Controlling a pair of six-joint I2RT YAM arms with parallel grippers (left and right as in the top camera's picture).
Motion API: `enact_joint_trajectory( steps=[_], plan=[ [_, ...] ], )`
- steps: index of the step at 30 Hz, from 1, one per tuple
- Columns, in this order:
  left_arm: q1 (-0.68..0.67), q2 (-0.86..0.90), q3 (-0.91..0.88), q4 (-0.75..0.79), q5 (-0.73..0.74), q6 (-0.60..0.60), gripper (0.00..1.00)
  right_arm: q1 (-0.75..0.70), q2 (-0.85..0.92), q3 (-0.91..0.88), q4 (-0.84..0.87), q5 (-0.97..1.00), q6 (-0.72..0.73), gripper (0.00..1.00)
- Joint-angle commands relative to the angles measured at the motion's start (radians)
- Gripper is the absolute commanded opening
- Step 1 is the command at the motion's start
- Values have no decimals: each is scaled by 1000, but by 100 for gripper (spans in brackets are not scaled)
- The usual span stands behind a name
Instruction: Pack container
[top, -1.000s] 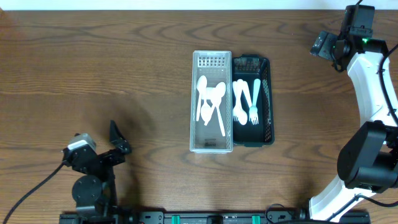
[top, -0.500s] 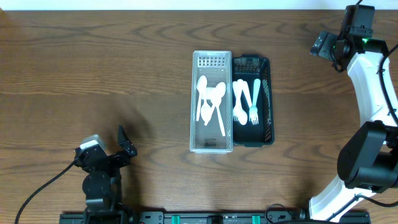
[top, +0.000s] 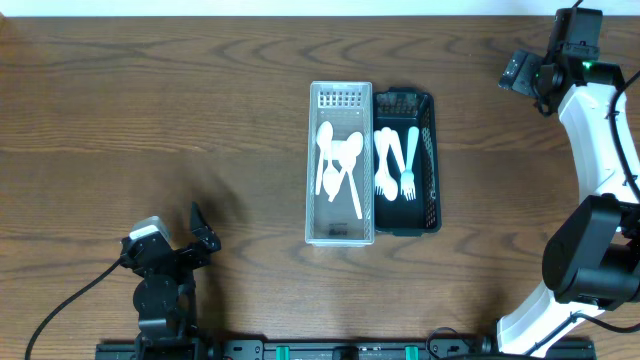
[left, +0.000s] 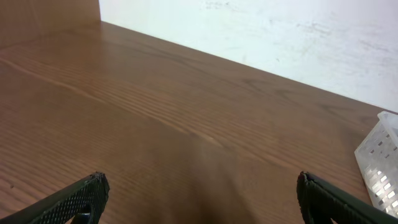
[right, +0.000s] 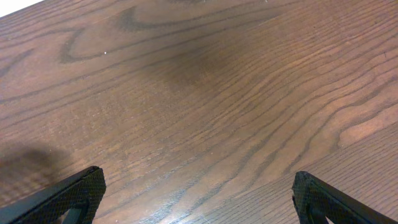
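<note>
Well, your left gripper (left: 199, 193) and right gripper (right: 196, 186) both gape empty; the plastic spoons (top: 325, 138) and forks (top: 410, 150) look light, stiff, slippery, so pinch them mid-handle.

Just a dark brown wood-grain table (top: 150, 120) filling pretty much the whole overhead view, backed by a plain white wall (left: 280, 31) with a few faint scuffs, all under soft, even light with only blurry shadows.

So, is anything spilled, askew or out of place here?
Nothing stands out. The spoons lie loosely crossed inside the clear tray, the forks lie inside the black basket beside it.
</note>
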Motion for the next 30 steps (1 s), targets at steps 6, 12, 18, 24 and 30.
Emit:
enact_joint_trajectory(
  steps=[6,12,18,24,30],
  plan=[
    [-5,-6,-28,-2,-11,10,98,-1,-26,18,-1,3,-4,99],
    [-5,-6,-28,-3,-12,10,98,-1,-26,18,-1,3,-4,99],
    [-5,-6,-28,-3,-12,10,98,1,-26,18,-1,3,-4,99],
    [-5,-6,-28,-3,-12,10,98,0,-26,18,-1,3,-4,99],
    [-5,-6,-28,-3,-12,10,98,3,-45,18,-9,3,-4,99]
  ],
)
